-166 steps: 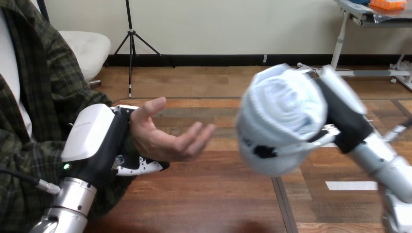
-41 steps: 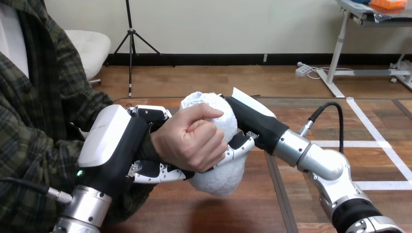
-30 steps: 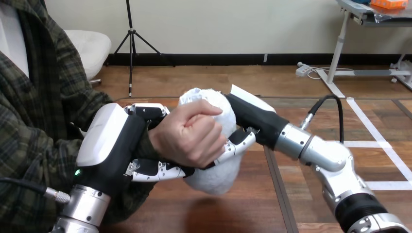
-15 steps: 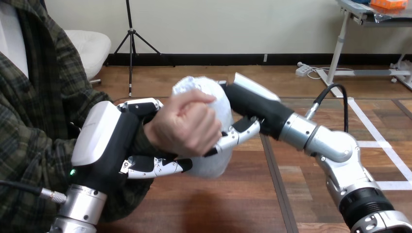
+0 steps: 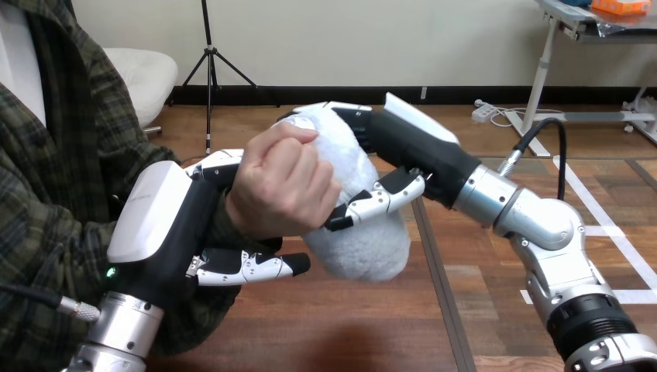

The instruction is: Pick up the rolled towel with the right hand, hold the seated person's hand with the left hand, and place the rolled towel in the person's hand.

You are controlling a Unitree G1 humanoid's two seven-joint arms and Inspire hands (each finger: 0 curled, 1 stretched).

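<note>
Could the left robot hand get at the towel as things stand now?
Probably not. The left robot hand is curled round the person's wrist, and the person's hand, closed on the towel, lies between. The right robot hand grips it too.

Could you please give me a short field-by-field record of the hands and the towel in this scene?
Towel: white fluffy rolled towel, held up
Person's hand: fist closed round the towel's left side
Right hand: fingers and thumb curled round the towel
Left hand: fingers above, thumb below, round the person's wrist
</note>
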